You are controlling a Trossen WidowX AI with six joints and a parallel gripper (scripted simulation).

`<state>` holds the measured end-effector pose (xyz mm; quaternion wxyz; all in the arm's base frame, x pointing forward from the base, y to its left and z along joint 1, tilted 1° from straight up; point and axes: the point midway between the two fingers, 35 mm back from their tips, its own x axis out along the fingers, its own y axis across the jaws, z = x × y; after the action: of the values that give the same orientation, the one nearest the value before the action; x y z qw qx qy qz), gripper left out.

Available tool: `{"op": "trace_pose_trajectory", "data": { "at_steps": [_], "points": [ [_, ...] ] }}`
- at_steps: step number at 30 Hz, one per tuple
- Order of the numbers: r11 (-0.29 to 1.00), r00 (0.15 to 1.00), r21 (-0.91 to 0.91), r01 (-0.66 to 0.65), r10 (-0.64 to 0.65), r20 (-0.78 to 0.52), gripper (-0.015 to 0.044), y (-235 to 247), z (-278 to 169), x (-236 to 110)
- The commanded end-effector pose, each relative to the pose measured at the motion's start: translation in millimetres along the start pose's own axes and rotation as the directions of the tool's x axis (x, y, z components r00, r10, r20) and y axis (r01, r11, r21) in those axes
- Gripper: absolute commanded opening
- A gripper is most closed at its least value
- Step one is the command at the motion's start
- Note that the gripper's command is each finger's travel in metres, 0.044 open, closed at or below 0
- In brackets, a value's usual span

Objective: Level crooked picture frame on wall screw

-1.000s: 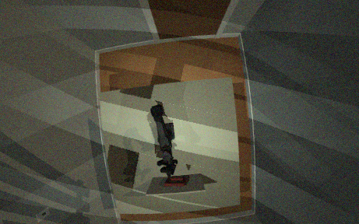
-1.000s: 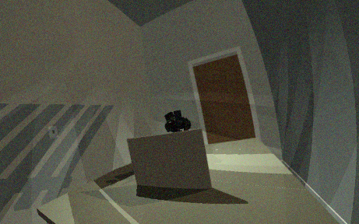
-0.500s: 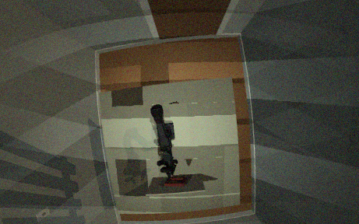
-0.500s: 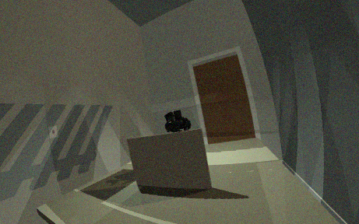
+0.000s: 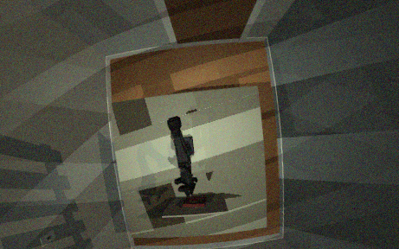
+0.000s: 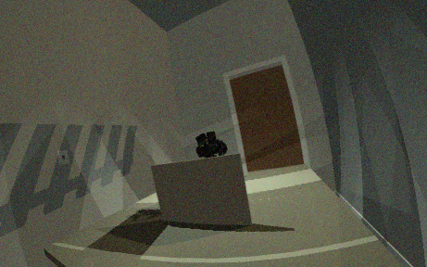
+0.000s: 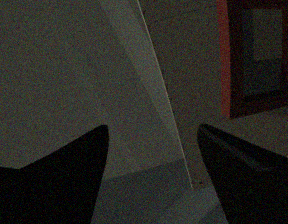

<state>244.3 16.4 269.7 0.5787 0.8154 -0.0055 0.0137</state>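
Note:
The red picture frame (image 7: 225, 65) (image 5: 194, 205) shows in the wrist view at the upper right, cut off by the image border. It hangs against the standing panel (image 7: 195, 65) (image 6: 198, 192), whose slanting edge shows left of it. The frame's lower edge rises to the right in that tilted view; whether it hangs level cannot be told. My gripper (image 7: 153, 132) (image 5: 188, 195) is open, with nothing between its fingers. In the wrist view the frame lies beyond and above the right fingertip, apart from it. The screw and the notched strip are hidden.
The panel hides most of the arm (image 6: 211, 146) in the exterior view. A brown door (image 6: 268, 116) stands in the wall behind. Dark shadows cross the floor and walls, and the light is dim and grainy. A small pale wall plate (image 6: 64, 157) is at the left.

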Motion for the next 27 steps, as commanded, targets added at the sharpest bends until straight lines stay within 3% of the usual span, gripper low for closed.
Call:
{"op": "trace_pose_trajectory", "data": {
  "at_steps": [1, 19, 27],
  "points": [
    [1.0, 1.0, 0.003, -0.003, 0.003, 0.005, 0.026, 0.7, 0.6, -0.3],
    [1.0, 1.0, 0.003, -0.003, 0.003, 0.005, 0.026, 0.7, 0.6, -0.3],
    [0.986, 1.0, -0.167, -0.002, 0.003, 0.005, 0.026, -53.9, 13.6, 3.6]
  ]
}}
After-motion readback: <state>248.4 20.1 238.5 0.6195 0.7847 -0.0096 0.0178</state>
